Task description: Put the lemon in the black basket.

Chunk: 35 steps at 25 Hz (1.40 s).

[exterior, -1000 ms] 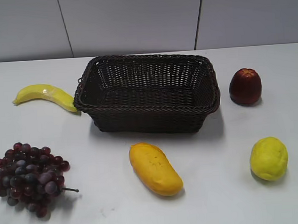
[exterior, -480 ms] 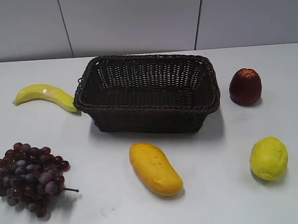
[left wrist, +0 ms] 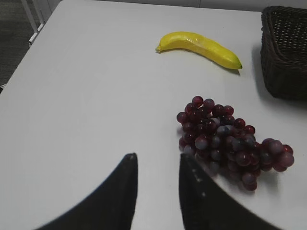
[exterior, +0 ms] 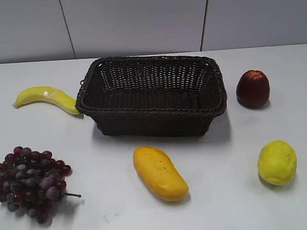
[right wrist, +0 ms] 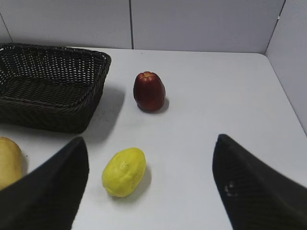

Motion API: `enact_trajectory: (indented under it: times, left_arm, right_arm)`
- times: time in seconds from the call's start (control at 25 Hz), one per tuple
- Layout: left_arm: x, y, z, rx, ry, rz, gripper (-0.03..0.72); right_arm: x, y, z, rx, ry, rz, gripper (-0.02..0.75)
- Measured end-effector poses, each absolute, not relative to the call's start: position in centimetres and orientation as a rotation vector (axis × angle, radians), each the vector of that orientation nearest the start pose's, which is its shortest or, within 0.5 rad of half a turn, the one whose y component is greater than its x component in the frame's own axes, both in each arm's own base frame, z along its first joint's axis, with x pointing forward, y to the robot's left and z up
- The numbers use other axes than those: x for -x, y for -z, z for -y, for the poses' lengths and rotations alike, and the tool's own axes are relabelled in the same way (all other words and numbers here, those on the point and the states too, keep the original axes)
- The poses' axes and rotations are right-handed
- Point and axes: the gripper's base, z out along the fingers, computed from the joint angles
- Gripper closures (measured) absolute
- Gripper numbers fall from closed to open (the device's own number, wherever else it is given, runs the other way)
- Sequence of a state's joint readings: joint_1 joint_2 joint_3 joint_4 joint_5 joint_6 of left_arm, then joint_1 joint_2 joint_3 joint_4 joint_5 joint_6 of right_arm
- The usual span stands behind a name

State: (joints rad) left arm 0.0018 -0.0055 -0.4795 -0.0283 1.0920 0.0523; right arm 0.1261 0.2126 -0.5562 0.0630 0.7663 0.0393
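The lemon (exterior: 277, 162), yellow-green and bumpy, lies on the white table at the front right. In the right wrist view the lemon (right wrist: 124, 172) lies between my right gripper's two dark fingers, nearer the left one. The right gripper (right wrist: 151, 143) is wide open and empty, back from the fruit. The black basket (exterior: 151, 94) stands empty at the table's middle back; it also shows in the right wrist view (right wrist: 50, 86) and the left wrist view (left wrist: 284, 50). My left gripper (left wrist: 157, 157) is open and empty over bare table. Neither gripper shows in the exterior view.
A mango (exterior: 159, 173) lies in front of the basket. A dark red apple (exterior: 252, 88) stands right of the basket, beyond the lemon. A banana (exterior: 47, 98) lies left of the basket. A bunch of purple grapes (exterior: 29, 182) sits front left, just right of my left gripper.
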Motion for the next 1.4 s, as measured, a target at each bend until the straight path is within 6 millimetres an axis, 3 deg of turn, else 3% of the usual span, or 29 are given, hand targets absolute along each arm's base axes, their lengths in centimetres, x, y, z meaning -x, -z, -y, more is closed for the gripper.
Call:
enact_trajectory:
  times: [0.24, 0.52, 0.72, 0.92, 1.16, 1.28, 1.4]
  left_arm:
    - [0.5, -26.9, 0.2, -0.054, 0.001, -2.09, 0.453]
    - [0.5, -26.9, 0.2, -0.054, 0.001, -2.09, 0.453]
    - [0.5, -26.9, 0.2, -0.054, 0.001, -2.09, 0.453]
    - [0.5, -26.9, 0.2, -0.054, 0.001, -2.09, 0.453]
    - [0.5, -26.9, 0.2, -0.054, 0.001, -2.09, 0.453]
    - [0.5, -26.9, 0.2, -0.054, 0.001, -2.09, 0.453]
    - [0.5, -26.9, 0.2, -0.054, 0.001, -2.09, 0.453]
  right_arm:
    - [-10.3, -30.4, -2.5, -0.048, -0.348, -2.149, 0.07]
    - [-18.5, -24.6, -4.2, -0.193, -0.42, -2.673, 0.07]
    - [-22.8, -20.9, -4.7, -0.267, -0.388, -2.837, 0.07]
    - [-25.4, -17.2, -4.9, -0.383, -0.358, -2.898, 0.071]
    - [-26.5, -13.4, -4.9, -0.49, -0.325, -2.973, 0.083]
    - [-26.7, -12.6, -5.0, -0.501, -0.319, -2.988, 0.125]
    - [-27.1, -13.5, -5.1, -0.438, -0.331, -3.009, 0.144]
